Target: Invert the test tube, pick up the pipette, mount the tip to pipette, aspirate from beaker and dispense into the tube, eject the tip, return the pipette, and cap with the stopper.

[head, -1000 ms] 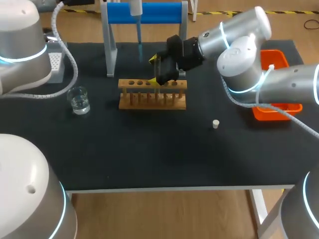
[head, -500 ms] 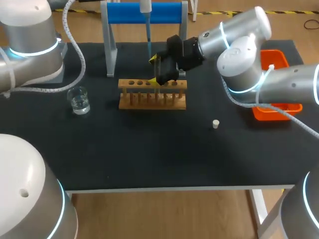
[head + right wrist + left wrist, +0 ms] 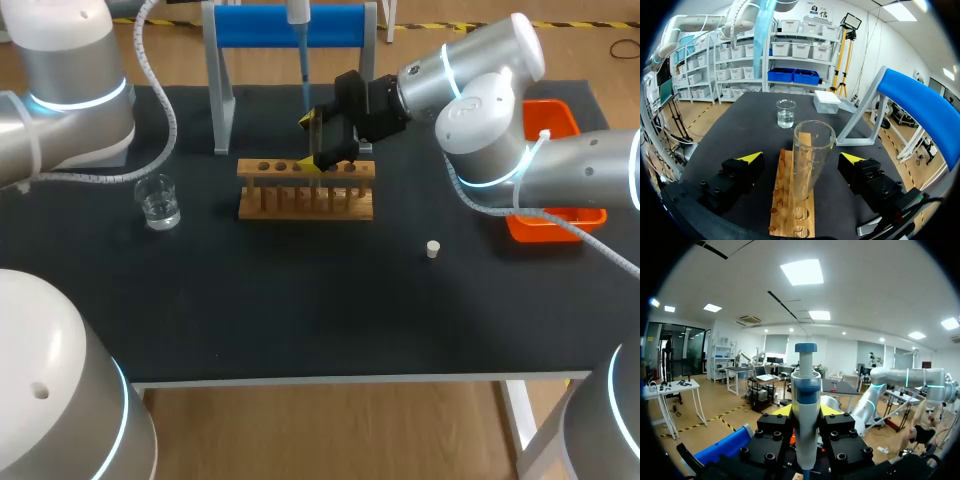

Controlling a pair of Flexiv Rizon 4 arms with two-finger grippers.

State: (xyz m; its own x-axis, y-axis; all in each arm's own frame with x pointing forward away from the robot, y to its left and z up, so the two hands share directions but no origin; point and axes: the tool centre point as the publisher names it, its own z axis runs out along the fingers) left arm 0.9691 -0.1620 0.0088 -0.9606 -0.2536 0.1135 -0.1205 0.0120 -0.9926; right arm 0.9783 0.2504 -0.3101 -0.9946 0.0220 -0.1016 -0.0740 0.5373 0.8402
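A clear test tube (image 3: 810, 165) stands upright, mouth up, in the wooden rack (image 3: 305, 188). My right gripper (image 3: 802, 157) is open, its yellow fingertips wide apart on either side of the tube and not touching it; it also shows in the head view (image 3: 325, 140). My left gripper (image 3: 805, 412) is shut on the white-and-blue pipette (image 3: 805, 425). The pipette's blue tip (image 3: 304, 80) hangs above the back of the rack, close to the right gripper. A glass beaker (image 3: 158, 201) of clear liquid sits left of the rack. The small white stopper (image 3: 432, 249) lies to the rack's right.
The blue pipette stand (image 3: 290, 27) rises behind the rack. A white tip box (image 3: 827, 104) sits beyond the beaker. An orange bin (image 3: 556, 222) stands at the table's right edge, under my right arm.
My left arm has carried the pipette to the right, bringing its blue tip closer to the right gripper and the tube. The right arm has stayed still.
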